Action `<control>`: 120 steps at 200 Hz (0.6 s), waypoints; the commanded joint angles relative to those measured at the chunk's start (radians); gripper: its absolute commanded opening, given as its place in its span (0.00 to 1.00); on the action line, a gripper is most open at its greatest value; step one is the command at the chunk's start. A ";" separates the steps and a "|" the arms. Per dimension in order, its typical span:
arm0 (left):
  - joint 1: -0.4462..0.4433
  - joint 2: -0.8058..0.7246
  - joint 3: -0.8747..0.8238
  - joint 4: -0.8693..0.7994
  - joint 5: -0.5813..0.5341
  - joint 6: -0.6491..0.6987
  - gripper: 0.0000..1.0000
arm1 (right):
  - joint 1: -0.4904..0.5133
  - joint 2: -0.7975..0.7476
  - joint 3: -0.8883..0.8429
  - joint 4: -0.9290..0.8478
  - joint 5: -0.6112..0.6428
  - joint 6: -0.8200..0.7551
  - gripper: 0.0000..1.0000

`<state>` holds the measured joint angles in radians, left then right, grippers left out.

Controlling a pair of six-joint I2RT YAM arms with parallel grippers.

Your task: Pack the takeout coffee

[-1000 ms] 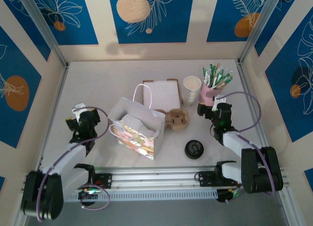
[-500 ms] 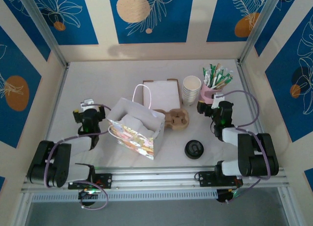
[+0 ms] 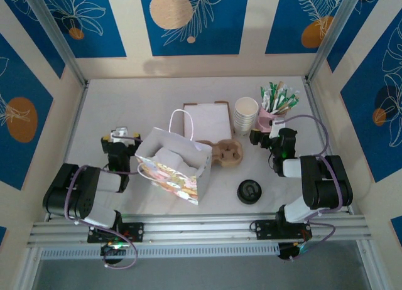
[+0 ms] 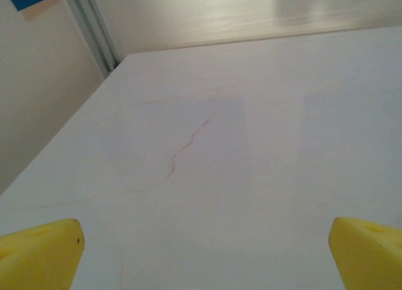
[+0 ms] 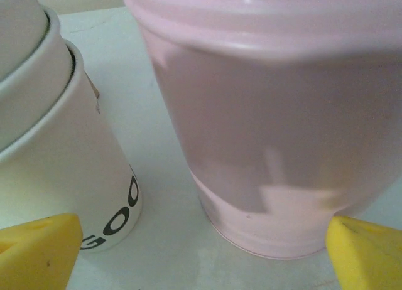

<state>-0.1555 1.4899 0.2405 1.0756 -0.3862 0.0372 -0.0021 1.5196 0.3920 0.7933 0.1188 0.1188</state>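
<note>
left tool held apart over bare desk, right tool held apart before pink cup and white cups, carrier set just beside bag

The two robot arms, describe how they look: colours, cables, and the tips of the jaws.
Both the left arm and the right arm have bulky black joints joined by white links, mounted on a silver rail. A thin lilac cable loops along each. In the wrist views the jaws end in bright yellow wedge-shaped tips.
</note>
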 commanded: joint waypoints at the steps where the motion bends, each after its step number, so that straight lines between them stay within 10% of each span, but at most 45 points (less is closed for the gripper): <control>1: -0.003 0.073 0.024 0.081 0.079 0.030 1.00 | 0.005 0.002 0.019 0.022 -0.010 -0.015 0.99; 120: 0.004 0.082 0.095 -0.040 0.071 0.026 1.00 | 0.005 0.002 0.020 0.023 -0.010 -0.015 0.99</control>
<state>-0.1547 1.5703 0.3225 1.0386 -0.3325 0.0559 -0.0021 1.5200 0.3920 0.7933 0.1188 0.1188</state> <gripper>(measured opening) 0.997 0.992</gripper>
